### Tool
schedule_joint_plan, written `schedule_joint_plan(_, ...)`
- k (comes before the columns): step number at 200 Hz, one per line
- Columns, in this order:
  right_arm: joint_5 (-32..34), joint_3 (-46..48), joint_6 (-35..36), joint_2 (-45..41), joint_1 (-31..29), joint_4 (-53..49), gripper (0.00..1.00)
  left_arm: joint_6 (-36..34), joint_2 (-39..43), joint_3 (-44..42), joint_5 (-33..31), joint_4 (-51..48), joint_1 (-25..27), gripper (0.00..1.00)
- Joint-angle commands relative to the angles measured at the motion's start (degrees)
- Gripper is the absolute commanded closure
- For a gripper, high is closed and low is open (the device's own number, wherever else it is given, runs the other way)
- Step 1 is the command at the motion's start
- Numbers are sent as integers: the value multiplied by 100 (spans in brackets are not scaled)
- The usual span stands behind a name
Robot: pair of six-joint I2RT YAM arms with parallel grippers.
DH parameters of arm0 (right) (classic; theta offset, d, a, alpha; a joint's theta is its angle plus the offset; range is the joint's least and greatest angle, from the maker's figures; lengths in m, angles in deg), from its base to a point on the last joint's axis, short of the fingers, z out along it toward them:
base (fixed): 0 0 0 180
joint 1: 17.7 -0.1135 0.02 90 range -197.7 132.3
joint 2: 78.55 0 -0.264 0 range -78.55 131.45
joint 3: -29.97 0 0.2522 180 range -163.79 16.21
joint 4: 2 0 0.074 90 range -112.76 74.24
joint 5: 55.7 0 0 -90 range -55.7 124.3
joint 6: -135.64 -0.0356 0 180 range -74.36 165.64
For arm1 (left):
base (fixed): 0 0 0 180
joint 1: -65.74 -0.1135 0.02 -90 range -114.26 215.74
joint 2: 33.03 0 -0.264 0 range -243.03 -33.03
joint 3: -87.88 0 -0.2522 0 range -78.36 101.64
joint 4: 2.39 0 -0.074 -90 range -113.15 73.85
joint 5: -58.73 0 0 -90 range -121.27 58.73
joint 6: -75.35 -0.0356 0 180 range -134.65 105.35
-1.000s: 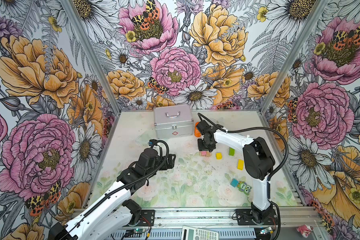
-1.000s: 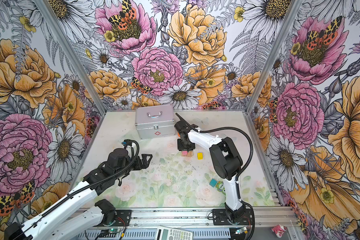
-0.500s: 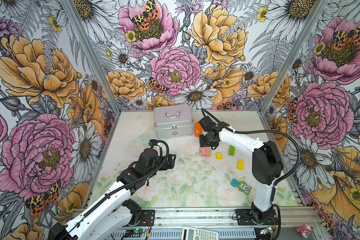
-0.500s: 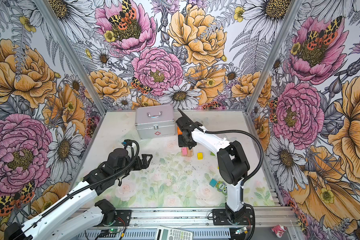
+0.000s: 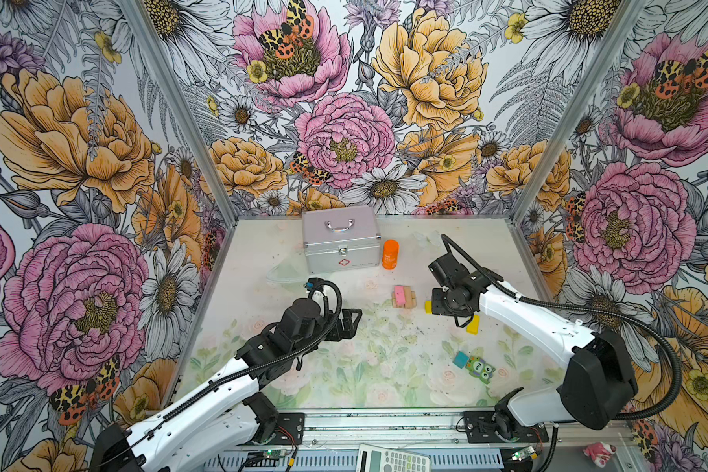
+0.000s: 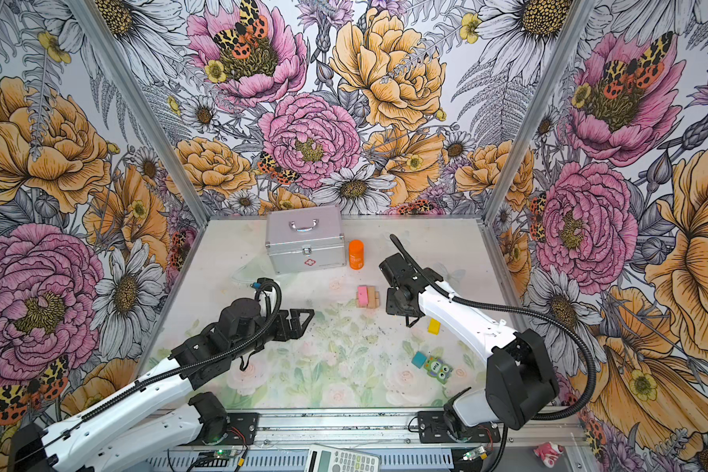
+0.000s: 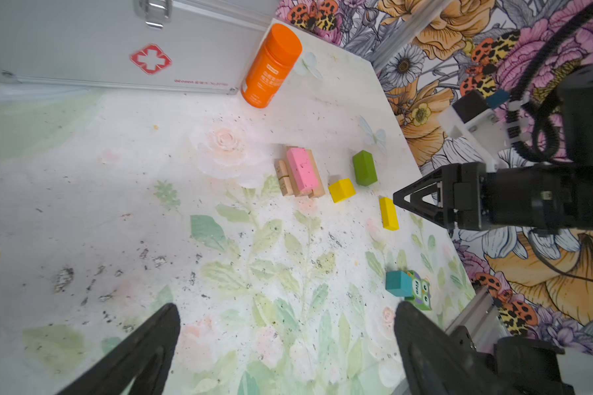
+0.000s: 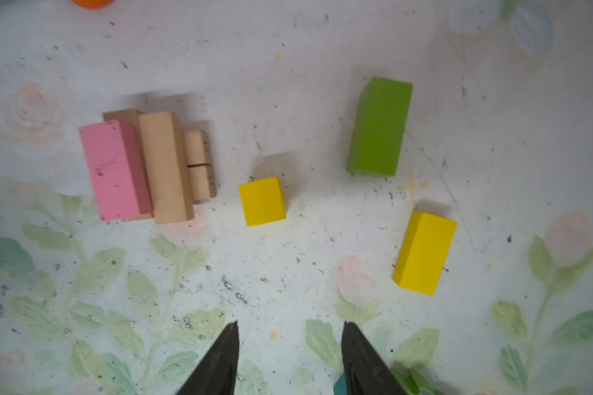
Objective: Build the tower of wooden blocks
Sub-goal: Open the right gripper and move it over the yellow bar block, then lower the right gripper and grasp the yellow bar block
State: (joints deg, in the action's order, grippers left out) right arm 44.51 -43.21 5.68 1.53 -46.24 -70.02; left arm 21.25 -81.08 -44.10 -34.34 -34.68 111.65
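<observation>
Tower point(image 5: 403, 296): a low stack on the table point(image 5: 385, 367), towards the back, near the bottle point(image 5: 390, 254) and between the two arms.
Top layer: pink plank point(image 8: 112, 171) lies flat on tan wood, a level higher than the tan plank point(image 8: 165, 167) beside it.
Bottom layer: more tan wood point(image 8: 199, 164) shows beneath these planks and juts out past them, with a seam across the jutting part; exactly how these pieces lie I cannot tell.
Yellow cube point(image 8: 262, 201): on the table just beside the tower, not touching it; in a top view the right arm half hides it.
Green bar point(image 8: 379, 126): flat on the table, on the far side of the cube from the tower; hidden under the right arm in both top views.
Yellow bar point(image 8: 424, 252): flat on the table near the green bar, apart from it.
Teal cube point(image 5: 460, 359): towards the front right, well apart from the tower, touching the owl point(image 5: 478, 367).
Right gripper point(image 8: 290, 325): points down over bare table, near the yellow cube and yellow bar; fingers partly spread, nothing between them.
Left gripper point(image 7: 285, 313): hangs over the table left of the tower, well apart from every block; fingers spread wide, empty.
Case point(image 5: 340, 241): at the back wall, with the bottle upright just beside it.
Calculator point(image 5: 393, 459): on the frame at the front edge, off the table.
</observation>
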Motion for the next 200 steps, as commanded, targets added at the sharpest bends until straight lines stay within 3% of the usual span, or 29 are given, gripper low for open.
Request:
schedule_joint_plan(1, 310, 400, -490, -442, 194, -93, 50, 54, -207, 141, -282, 306, 428, 1)
schedule_joint_plan(62, 551, 834, -626, -806, 920, -76, 51, -136, -580, 520, -580, 308, 1141, 1)
schedule_joint_plan(122, 130, 895, -179, -178, 1560, 398, 53, -196, -320, 529, -850, 37, 1177, 1)
schedule_joint_plan(200, -188, 949, 117, 528, 1771, 879, 55, -268, -395, 555, -1003, -73, 1031, 1)
